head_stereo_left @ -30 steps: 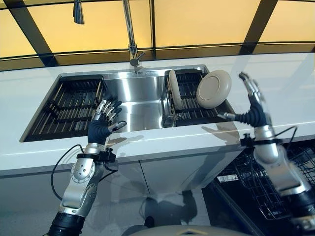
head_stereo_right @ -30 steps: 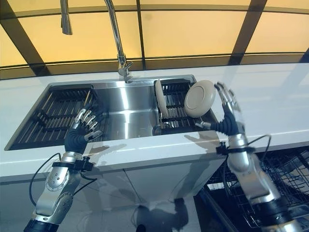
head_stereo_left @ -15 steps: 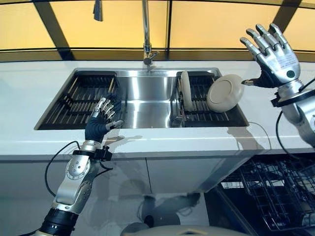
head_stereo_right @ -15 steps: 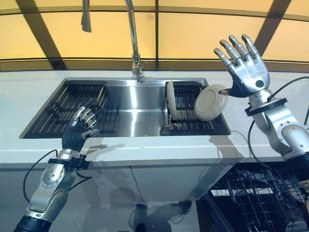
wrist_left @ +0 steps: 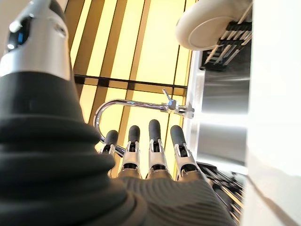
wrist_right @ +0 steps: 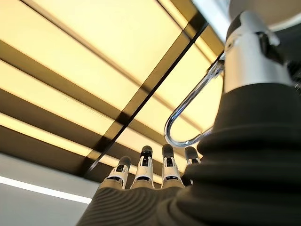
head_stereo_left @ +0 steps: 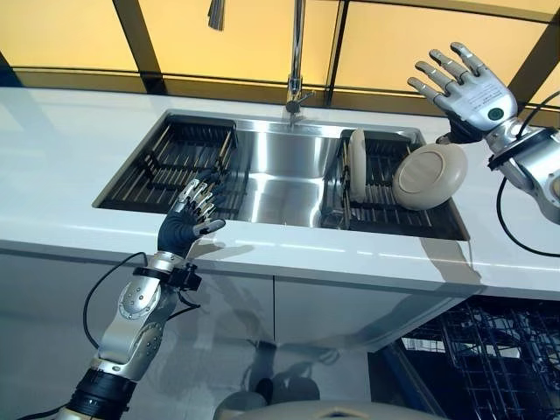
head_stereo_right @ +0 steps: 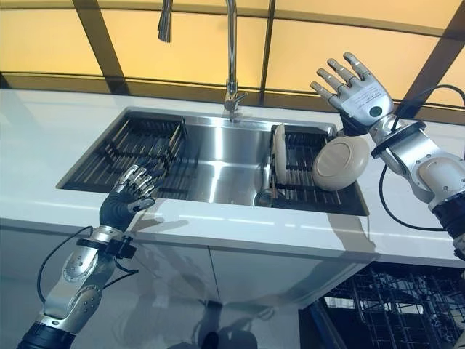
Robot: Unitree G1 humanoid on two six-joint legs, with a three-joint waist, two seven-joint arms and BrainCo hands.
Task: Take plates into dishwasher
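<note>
Two cream plates stand in the dark rack at the right end of the steel sink [head_stereo_left: 280, 188]. One plate [head_stereo_left: 356, 164] stands upright on edge. The other plate [head_stereo_left: 429, 175] leans tilted at the rack's right end; it also shows in the left wrist view [wrist_left: 211, 21]. My right hand [head_stereo_left: 468, 87] is open with fingers spread, raised above and just behind the tilted plate, holding nothing. My left hand [head_stereo_left: 188, 223] is open, fingers straight, over the counter's front edge by the left rack [head_stereo_left: 171, 162].
A tall chrome tap [head_stereo_left: 297, 52] rises behind the sink's middle. The white counter [head_stereo_left: 52, 175] runs all round the sink. An open dishwasher basket of dark wire [head_stereo_left: 503, 359] sits low at the right, below the counter edge.
The camera has shifted, so the sink sits further right in view. My right hand has come up a little near the tilted plate, still open. The left hand has moved a little left along the sink.
</note>
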